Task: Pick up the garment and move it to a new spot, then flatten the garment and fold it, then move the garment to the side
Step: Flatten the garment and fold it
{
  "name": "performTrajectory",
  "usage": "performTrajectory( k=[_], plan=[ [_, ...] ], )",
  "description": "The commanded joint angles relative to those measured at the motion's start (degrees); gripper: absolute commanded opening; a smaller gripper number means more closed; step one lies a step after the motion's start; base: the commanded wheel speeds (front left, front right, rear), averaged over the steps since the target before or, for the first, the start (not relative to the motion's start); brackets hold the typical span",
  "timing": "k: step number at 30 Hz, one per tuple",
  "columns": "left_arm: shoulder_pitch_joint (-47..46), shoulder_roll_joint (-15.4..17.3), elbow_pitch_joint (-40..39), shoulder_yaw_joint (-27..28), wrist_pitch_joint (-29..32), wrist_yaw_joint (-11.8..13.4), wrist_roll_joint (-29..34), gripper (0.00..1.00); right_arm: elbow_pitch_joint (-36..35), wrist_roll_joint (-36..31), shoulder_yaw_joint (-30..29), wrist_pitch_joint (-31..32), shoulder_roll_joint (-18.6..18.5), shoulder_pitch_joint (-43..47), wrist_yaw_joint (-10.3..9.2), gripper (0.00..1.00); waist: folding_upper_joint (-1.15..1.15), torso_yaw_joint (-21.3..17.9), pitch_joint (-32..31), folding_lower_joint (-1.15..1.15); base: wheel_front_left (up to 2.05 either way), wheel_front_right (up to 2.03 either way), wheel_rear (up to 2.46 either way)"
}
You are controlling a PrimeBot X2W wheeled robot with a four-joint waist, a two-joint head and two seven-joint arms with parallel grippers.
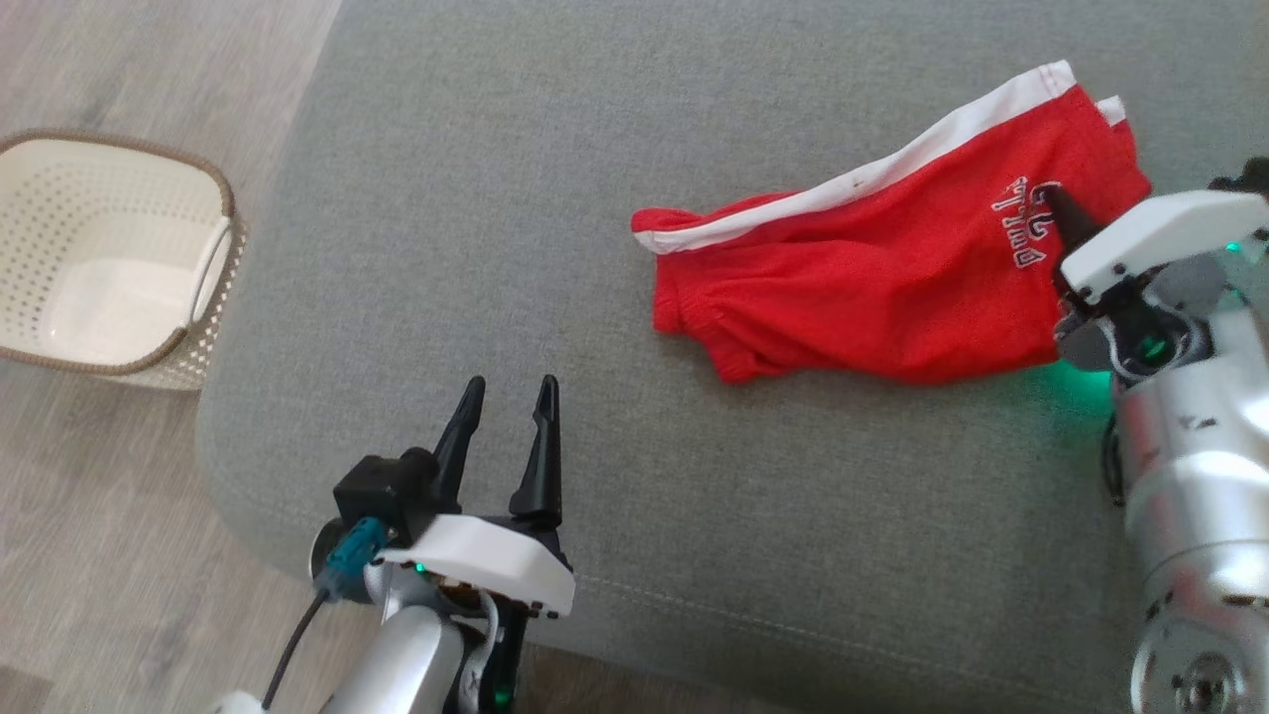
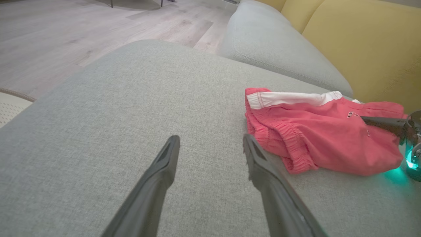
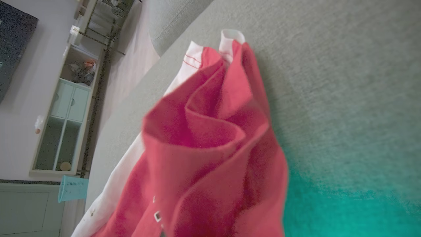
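The only writing I can find is white lettering (image 1: 1026, 226) printed on the red garment (image 1: 872, 278), just beside the tip of my right gripper's (image 1: 1061, 203) closed jaws. It sits upside down; possibly "PHIL", with a finger covering the rest.

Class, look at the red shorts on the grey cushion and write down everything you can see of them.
The red shorts look like soft knit cloth, with a white stripe down the far side, white lettering near one leg and a gathered waistband at the end toward the robot's left. They lie crumpled, not flat, on the grey cushion. The right gripper is shut on the cloth at the lettering, bunching it into folds.
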Motion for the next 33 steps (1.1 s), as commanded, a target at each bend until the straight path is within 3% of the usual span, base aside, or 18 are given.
performTrajectory(
  k=[1, 12, 20, 28, 33],
  plan=[
    [-0.9, 0.3, -1.4, 1.9, -0.7, 0.0, 0.0, 1.00, -1.4, 1.2, 1.4, -1.5, 1.8, 1.8, -0.02, 0.00, 0.00, -0.8, -1.0, 0.00, 0.00, 0.00, 0.00],
    [0.3, 0.3, -0.2, 2.8, -0.7, -0.7, 0.8, 1.00, -8.3, 10.9, 1.9, -8.3, 2.8, 10.7, -0.02, 0.00, 0.00, -6.4, -5.5, 0.00, 0.00, 0.00, 0.00],
    [1.1, 0.3, 0.4, 3.5, -0.7, -0.8, 1.2, 1.00, -9.3, 20.0, 8.1, -13.1, 2.8, 19.1, -0.02, 0.00, 0.00, -9.1, -7.4, 0.00, 0.00, 0.00, 0.00],
    [1.1, 0.3, 0.4, 3.1, -0.7, -1.2, 1.0, 1.00, -8.5, 24.0, 13.8, -18.2, 2.8, 18.9, -0.02, 0.00, 0.00, -9.3, -8.2, 0.00, 0.00, 0.00, 0.00],
    [1.9, 0.3, -2.0, 5.0, -0.7, -1.1, -3.1, 1.00, -10.5, 27.9, 17.5, -20.0, 2.8, 17.5, -0.02, 0.00, 0.00, -8.1, -8.9, 0.00, 0.00, 0.00, 0.00]
  ],
)
